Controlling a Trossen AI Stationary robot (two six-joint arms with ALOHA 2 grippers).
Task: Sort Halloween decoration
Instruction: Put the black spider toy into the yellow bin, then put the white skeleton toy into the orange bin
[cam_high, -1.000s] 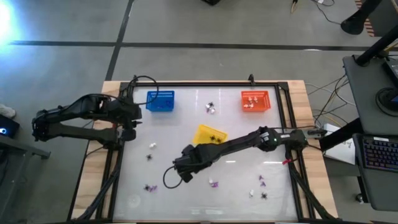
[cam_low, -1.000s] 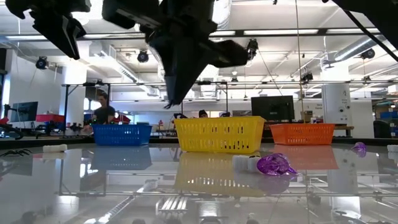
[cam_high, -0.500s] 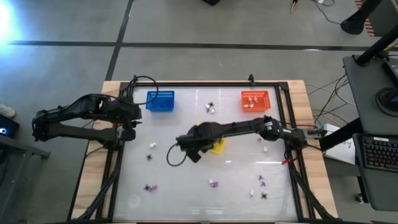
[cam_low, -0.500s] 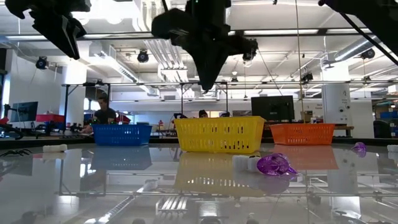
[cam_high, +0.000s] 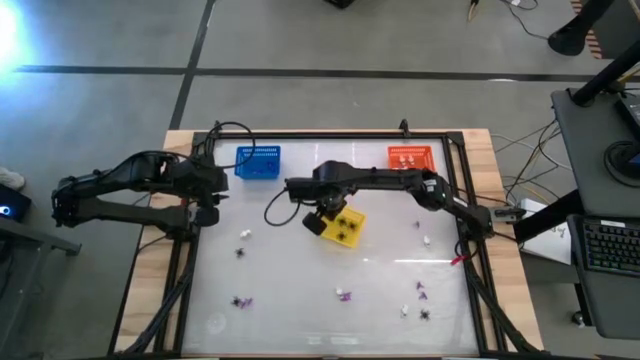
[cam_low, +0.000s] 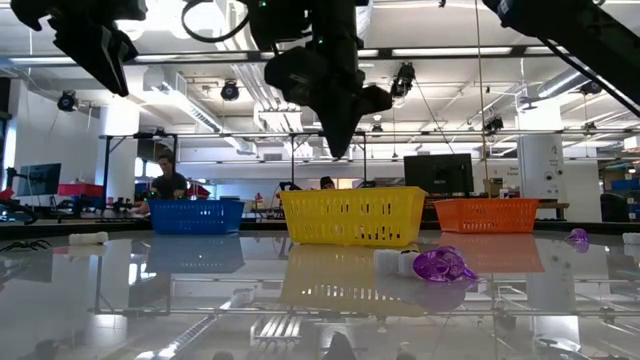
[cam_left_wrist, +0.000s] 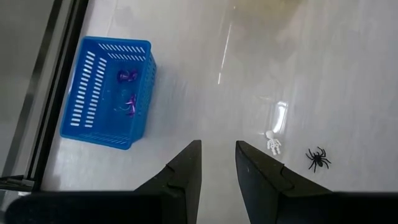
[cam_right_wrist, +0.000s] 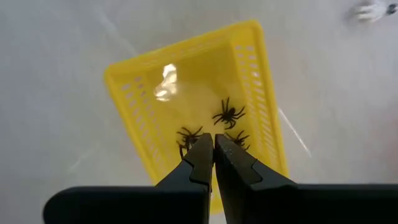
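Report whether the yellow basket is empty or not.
Not empty. The right wrist view shows black spiders lying inside the yellow basket, below the shut right gripper.

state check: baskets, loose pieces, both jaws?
yellow basket: upright, black spiders inside
blue basket: upright, purple pieces inside
orange basket: upright, white pieces inside
loose pieces: scattered on the table
left gripper: jaws slightly apart, empty, off to the table's left
right gripper: jaws shut, above the yellow basket

Orange basket (cam_high: 411, 161) contents too small
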